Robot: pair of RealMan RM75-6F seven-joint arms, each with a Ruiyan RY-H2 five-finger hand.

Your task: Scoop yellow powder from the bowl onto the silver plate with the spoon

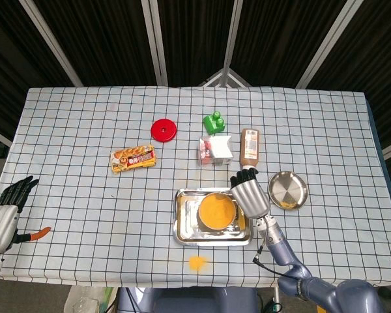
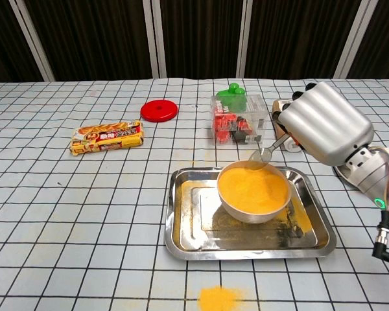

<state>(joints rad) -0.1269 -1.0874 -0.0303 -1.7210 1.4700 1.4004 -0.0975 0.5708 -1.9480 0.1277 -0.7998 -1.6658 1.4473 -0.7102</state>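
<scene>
**Spoon lifted at the bowl's far rim, right hand clamped on the handle**

Head view: Checked cloth covers the table [image 1: 85, 130]. A rectangular, shiny metal tray [image 1: 182, 225] holds a round bowl [image 1: 216, 211] filled with fine yellow powder. The right hand [image 1: 249, 193], silver-backed with dark fingertips, sits at the bowl's right edge. The silver plate [image 1: 288, 189], round and polished, lies just right of that hand, with a yellow smear at its near rim. The left hand [image 1: 5, 210] rests at the table's left edge, dark fingers straight and slightly spread, holding nothing. A patch of spilled powder [image 1: 196, 262] lies on the cloth in front of the tray. Further back: flat red lid [image 1: 163, 130], printed snack packet [image 1: 133, 157], green block [image 1: 214, 122], brown bottle [image 1: 249, 146] lying flat.

Chest view: The right hand [image 2: 321, 129] has its fingers curled around the thin metal handle of the spoon [image 2: 262, 153]. The spoon's oval head hangs at the far rim of the bowl [image 2: 253, 206], above the powder surface; whether it carries powder cannot be told. Powder dusts the floor of the tray [image 2: 181, 227]. A clear plastic box [image 2: 236, 120] with red contents stands behind the bowl.
</scene>
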